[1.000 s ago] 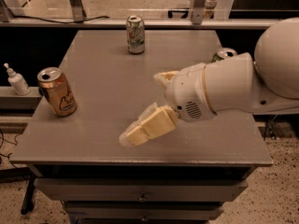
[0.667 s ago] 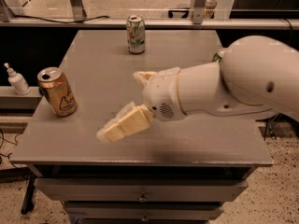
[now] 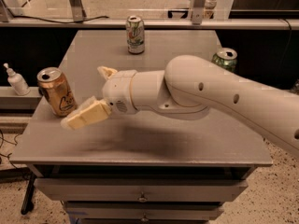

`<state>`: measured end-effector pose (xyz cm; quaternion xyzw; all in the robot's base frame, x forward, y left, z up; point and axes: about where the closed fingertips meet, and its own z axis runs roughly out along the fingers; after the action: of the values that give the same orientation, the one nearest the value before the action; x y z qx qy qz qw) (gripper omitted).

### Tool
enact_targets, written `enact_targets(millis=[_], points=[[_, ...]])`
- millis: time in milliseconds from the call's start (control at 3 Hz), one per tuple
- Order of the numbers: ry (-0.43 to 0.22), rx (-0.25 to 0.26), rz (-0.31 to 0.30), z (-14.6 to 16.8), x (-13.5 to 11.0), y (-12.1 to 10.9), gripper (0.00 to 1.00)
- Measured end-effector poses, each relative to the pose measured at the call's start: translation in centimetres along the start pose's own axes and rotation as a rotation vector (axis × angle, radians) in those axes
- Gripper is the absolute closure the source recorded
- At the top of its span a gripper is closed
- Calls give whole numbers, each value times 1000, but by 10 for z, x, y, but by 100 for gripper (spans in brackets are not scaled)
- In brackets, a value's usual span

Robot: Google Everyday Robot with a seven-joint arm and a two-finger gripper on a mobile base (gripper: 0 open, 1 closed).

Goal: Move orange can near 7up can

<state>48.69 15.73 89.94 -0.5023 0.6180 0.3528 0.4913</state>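
The orange can stands upright near the left edge of the grey table; it is orange-gold with a pale drawing and a silver top. The 7up can stands upright at the table's far edge, white-silver with green lettering. My gripper is open above the table, just right of the orange can. One finger reaches the can's lower right side and the other finger points up behind. It holds nothing.
A green can stands at the table's right edge, partly behind my arm. A small white bottle sits on a lower ledge left of the table. A metal rail and posts run behind the table. Drawers are below the tabletop.
My arm has swung left across the table, bringing the open gripper from the middle to right beside the orange can. Neither the orange can nor the 7up can has moved.
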Motion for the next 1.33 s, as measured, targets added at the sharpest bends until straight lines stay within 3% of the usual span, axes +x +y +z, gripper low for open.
enact_targets(millis=[667,1000,1333], points=[[-129,21,-27,61,-2,-11,0],[-182,32,-32,85,-5,-11,18],[-213,54,-27,96,-6,-14,43]])
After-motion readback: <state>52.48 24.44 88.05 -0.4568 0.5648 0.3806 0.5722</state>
